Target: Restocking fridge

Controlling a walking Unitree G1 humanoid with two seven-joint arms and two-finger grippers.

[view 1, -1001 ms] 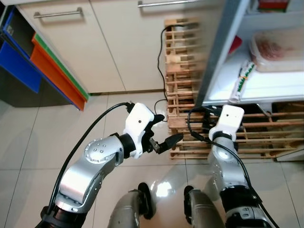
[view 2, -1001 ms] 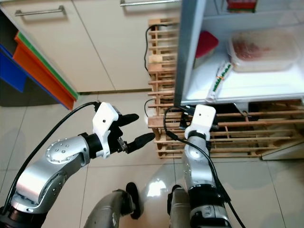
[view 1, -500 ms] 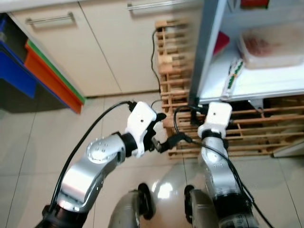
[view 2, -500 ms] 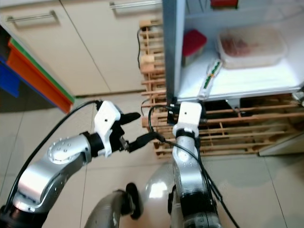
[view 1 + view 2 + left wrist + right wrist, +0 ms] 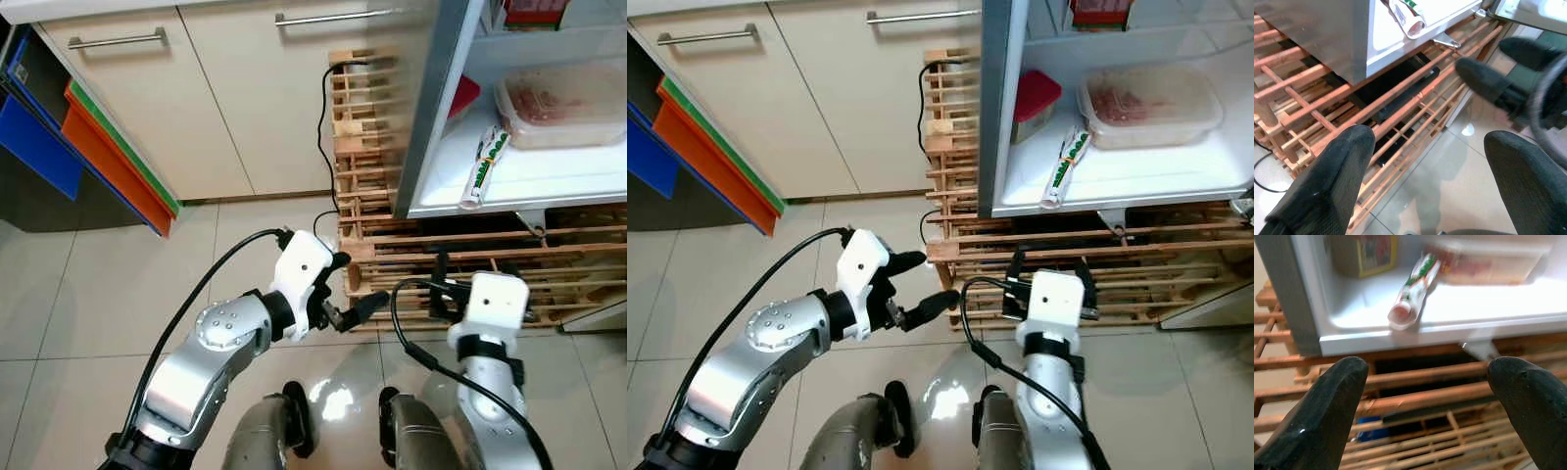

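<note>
Below, both empty: left gripper (image 5: 350,286) spread over bare tiled floor (image 5: 78,323), right gripper (image 5: 1425,396) parted before pallet slats (image 5: 1136,259) under fridge's bottom shelf edge (image 5: 1117,199)

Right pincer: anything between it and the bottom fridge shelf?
Nothing visible. The right pincer is open and empty, level with the wooden pallet under the fridge; the bottom shelf sits above it with its front edge unobstructed. A white-green tube lies near that edge.

Bright even light, glare spot on glossy floor tiles (image 5: 328,392), fridge shelf (image 5: 1449,308) overexposed, wrist views soft.
</note>
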